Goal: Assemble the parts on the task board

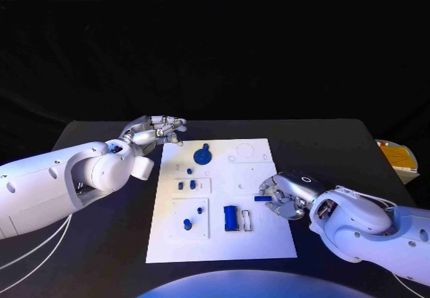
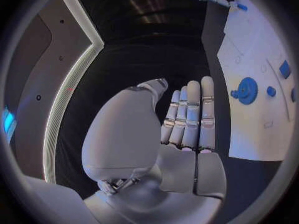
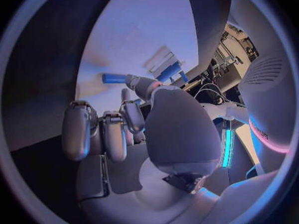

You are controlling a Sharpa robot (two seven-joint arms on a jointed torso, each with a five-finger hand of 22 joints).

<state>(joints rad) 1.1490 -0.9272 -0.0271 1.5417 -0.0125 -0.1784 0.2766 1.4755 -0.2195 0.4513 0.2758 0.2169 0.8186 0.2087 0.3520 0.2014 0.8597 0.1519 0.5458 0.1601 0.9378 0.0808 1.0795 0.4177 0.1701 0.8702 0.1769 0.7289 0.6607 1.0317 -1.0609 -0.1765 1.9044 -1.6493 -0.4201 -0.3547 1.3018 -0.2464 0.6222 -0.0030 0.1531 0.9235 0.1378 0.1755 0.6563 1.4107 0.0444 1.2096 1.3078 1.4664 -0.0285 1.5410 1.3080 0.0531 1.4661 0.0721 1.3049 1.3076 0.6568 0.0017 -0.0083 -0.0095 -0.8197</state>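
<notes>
Head view first, from left to right: the left hand [image 1: 157,131] is seen off the task board [image 1: 219,242], just beyond its far left corner over the black table [image 1: 99,261], with its fingers drawn loosely together and nothing held between them; in the left wrist view the same hand [image 2: 187,124] is shown with straight fingers lying side by side and an empty palm. On the board, small blue pieces [image 1: 186,185] are found in the left-hand panels, a further blue piece [image 1: 187,224] sits nearer the near edge, and a blue gear [image 1: 202,155] lies toward the far edge; a blue block [image 1: 231,218] stands near the board's middle toward the near edge. At the board's right edge a short blue peg [image 1: 263,198] is pinched by the right hand [image 1: 288,194], and the peg [image 3: 114,78] is seen at the fingertips in the right wrist view as well. The task is judged to be partly done: several parts appear seated, while the peg is yet to be placed and outlined recesses in the board's far right area look unfilled. Whether the small pieces are fully seated or merely lying loose cannot be told. The recess meant for the peg cannot be made out, and the part of the board beneath the right hand is hidden.
</notes>
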